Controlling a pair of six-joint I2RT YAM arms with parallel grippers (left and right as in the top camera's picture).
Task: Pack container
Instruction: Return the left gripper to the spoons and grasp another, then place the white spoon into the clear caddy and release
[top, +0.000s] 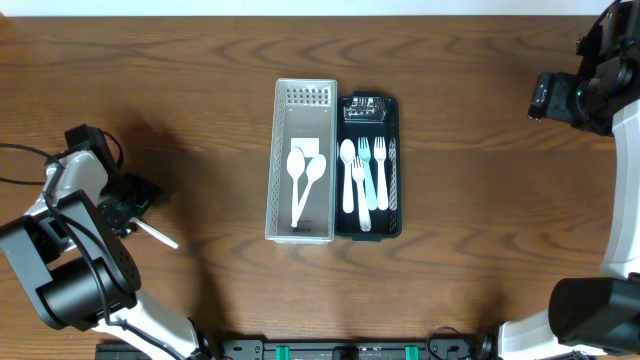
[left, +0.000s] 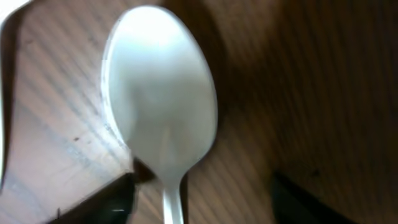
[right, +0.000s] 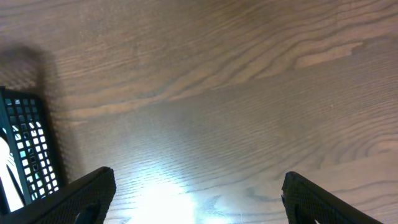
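Count: two mesh trays side by side at the centre of the desk (top: 200, 80), long sides touching.
- grey tray (top: 278, 160): two white spoons (top: 297, 163), bowls toward the far edge, handles crossing.
- black tray (top: 394, 225), on the right-edge side: one white spoon (top: 347, 152) and, as far as I can count, three forks (top: 381, 160), one of them pale green.
- Two more: loose spoon (left: 158, 93) and another utensil, white, near the left edge, well apart from both trays.

Left arm: folded low along the left edge, wrist bent toward the centre. The left gripper (top: 135, 208) is over the loose spoon, whose handle sticks out from under it toward the trays. In the left wrist view the bowl fills the frame and the handle runs down between two dark fingers (left: 118, 202). The view is blurred, so I cannot tell whether they pinch the handle.

Right arm: raised at the far right corner. The right gripper (right: 198, 186) has its jaws wide apart with nothing between them, only bare wood below. A corner of the black tray shows at the left edge of its view.

Surface: dark brown wood-grain desk, with a bright glare patch under the right wrist. A pale strip lies beyond the far edge.
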